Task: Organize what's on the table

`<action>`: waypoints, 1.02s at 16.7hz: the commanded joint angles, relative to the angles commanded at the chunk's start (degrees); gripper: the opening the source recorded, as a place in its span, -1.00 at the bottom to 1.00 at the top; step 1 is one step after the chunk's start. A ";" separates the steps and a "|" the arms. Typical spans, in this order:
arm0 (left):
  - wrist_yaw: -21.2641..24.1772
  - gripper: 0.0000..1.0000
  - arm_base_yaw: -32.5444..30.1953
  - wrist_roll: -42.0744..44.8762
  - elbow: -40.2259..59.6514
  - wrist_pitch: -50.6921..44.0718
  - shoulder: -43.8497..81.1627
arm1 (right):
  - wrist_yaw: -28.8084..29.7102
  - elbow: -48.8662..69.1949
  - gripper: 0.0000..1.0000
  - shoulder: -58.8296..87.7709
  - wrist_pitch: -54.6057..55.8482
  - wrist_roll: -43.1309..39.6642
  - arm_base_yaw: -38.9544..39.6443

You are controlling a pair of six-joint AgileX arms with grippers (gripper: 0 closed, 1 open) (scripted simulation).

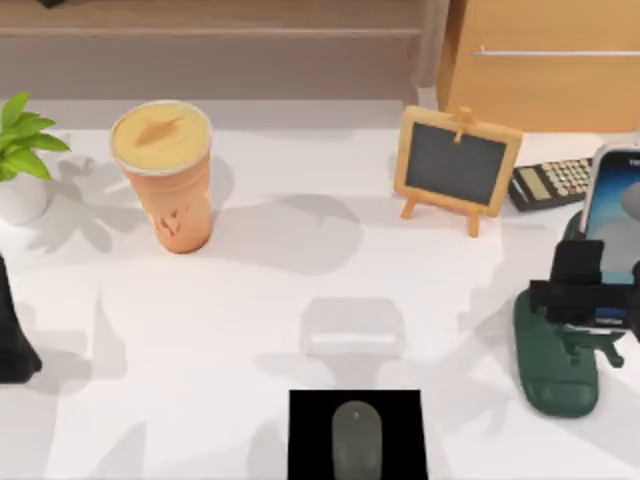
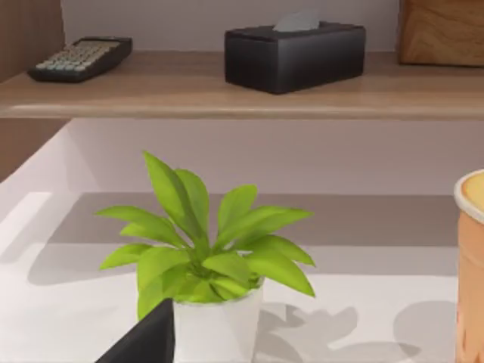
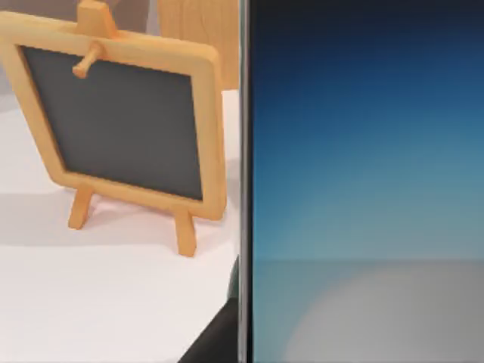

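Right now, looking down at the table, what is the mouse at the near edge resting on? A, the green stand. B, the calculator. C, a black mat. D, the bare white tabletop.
C: the grey mouse lies in the middle of a black mat at the table's near edge, well apart from the green stand and the calculator.

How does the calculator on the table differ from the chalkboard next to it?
The calculator lies flat on the table; the chalkboard stands upright on small easel legs. The calculator is dark with pale keys; the chalkboard has a light wooden frame around a plain grey face. Both sit toward the table's back right.
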 joint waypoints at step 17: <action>0.00 1.00 0.00 0.00 0.00 0.00 0.00 | 0.00 0.00 1.00 0.00 0.00 0.00 0.00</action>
